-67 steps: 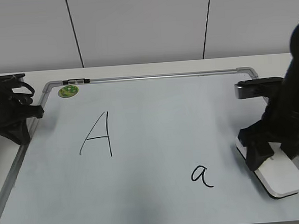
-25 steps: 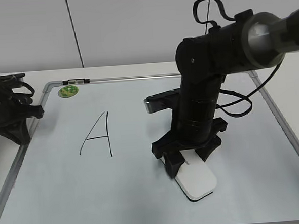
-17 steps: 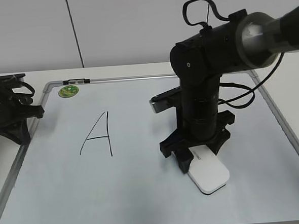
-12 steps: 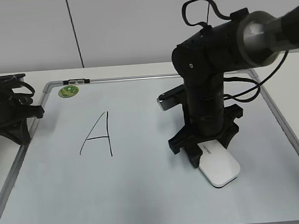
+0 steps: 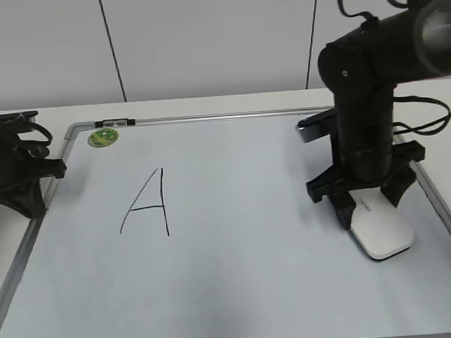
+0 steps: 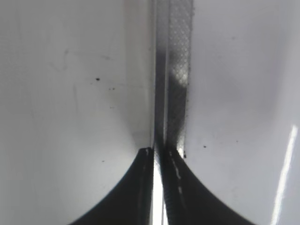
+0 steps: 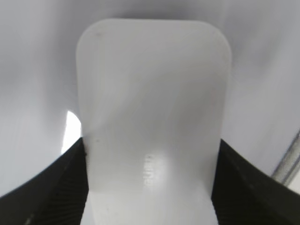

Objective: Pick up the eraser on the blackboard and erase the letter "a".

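Observation:
The white eraser (image 5: 380, 232) lies flat on the blackboard (image 5: 241, 291), a white board with a silver frame, near its right edge. My right gripper (image 5: 364, 204) is shut on the eraser; in the right wrist view the eraser (image 7: 152, 117) fills the gap between the black fingers (image 7: 236, 183). No small letter "a" shows on the board. The large capital "A" (image 5: 147, 204) stands at the left. My left gripper (image 5: 27, 177) rests at the board's left frame, jaws closed on its thin edge, as the left wrist view (image 6: 158, 152) shows.
A round green sticker (image 5: 102, 137) sits at the board's top left corner. The board's right frame rail (image 5: 442, 202) runs close beside the eraser and also shows in the right wrist view (image 7: 287, 164). A white panelled wall stands behind the table.
My right gripper slid the eraser from the right edge leftward over the small "a", then back right toward the frame. The small "a" no longer shows. The left arm has not moved.

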You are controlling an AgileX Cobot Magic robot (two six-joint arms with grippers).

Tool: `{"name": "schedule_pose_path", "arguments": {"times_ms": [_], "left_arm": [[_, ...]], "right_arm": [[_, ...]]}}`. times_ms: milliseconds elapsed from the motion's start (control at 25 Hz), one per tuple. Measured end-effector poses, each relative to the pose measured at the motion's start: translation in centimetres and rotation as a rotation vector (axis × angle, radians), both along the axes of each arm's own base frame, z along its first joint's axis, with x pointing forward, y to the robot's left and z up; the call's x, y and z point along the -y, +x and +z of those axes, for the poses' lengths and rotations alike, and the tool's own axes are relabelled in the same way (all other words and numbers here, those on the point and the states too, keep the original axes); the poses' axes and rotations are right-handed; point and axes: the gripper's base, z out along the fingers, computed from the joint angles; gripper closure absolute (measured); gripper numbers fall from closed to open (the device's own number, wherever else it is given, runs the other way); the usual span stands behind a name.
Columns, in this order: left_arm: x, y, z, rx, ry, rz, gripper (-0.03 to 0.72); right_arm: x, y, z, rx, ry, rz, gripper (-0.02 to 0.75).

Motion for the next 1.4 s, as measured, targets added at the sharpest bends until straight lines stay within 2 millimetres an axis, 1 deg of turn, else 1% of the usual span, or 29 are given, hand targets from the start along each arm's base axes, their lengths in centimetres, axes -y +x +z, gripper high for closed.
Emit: {"name": "schedule_pose_path", "arguments": {"times_ms": [120,200,240,320,400,440,480,520,560,640,720,760,800,960,1000,1160,1400], "left_arm": [[0.0,0.0,0.0,0.000,0.000,0.000,0.648],[0.0,0.0,0.0,0.000,0.000,0.000,0.647],[0.0,0.0,0.0,0.000,0.000,0.000,0.648],[0.0,0.0,0.0,0.000,0.000,0.000,0.648],[0.0,0.0,0.0,0.000,0.000,0.000,0.648],[0.0,0.0,0.0,0.000,0.000,0.000,0.648],[0.0,0.0,0.0,0.000,0.000,0.000,0.648],[0.0,0.0,0.0,0.000,0.000,0.000,0.648],[0.0,0.0,0.0,0.000,0.000,0.000,0.648],[0.0,0.0,0.0,0.000,0.000,0.000,0.648],[0.0,0.0,0.0,0.000,0.000,0.000,0.648],[0.0,0.0,0.0,0.000,0.000,0.000,0.648],[0.0,0.0,0.0,0.000,0.000,0.000,0.648],[0.0,0.0,0.0,0.000,0.000,0.000,0.648],[0.0,0.0,0.0,0.000,0.000,0.000,0.648],[0.0,0.0,0.0,0.000,0.000,0.000,0.648],[0.0,0.0,0.0,0.000,0.000,0.000,0.648]], "right_arm": [[1.8,0.4,0.7,0.018,-0.002,-0.046,0.227],[3.7,0.8,1.3,0.026,-0.002,-0.097,0.227],[3.7,0.8,1.3,0.026,-0.002,-0.097,0.227],[6.9,1.4,1.7,0.007,0.018,-0.163,0.227],[8.5,1.9,2.3,0.000,0.063,-0.201,0.227],[8.5,1.9,2.3,0.000,0.063,-0.201,0.227],[9.4,2.5,2.9,0.005,0.087,-0.214,0.227],[9.9,3.2,3.4,0.018,0.100,-0.219,0.227],[9.9,3.2,3.4,0.018,0.100,-0.219,0.227],[10.5,5.4,3.9,0.063,0.137,-0.215,0.227],[10.3,6.4,3.7,0.073,0.154,-0.206,0.227],[10.3,6.4,3.7,0.073,0.154,-0.206,0.227],[10.2,7.4,3.3,0.081,0.168,-0.201,0.227],[10.1,7.8,2.9,0.078,0.168,-0.197,0.227],[10.1,8.0,2.3,0.066,0.166,-0.196,0.227],[10.1,8.1,1.2,0.041,0.162,-0.197,0.227],[10.1,8.1,1.1,0.039,0.163,-0.198,0.227]]}}
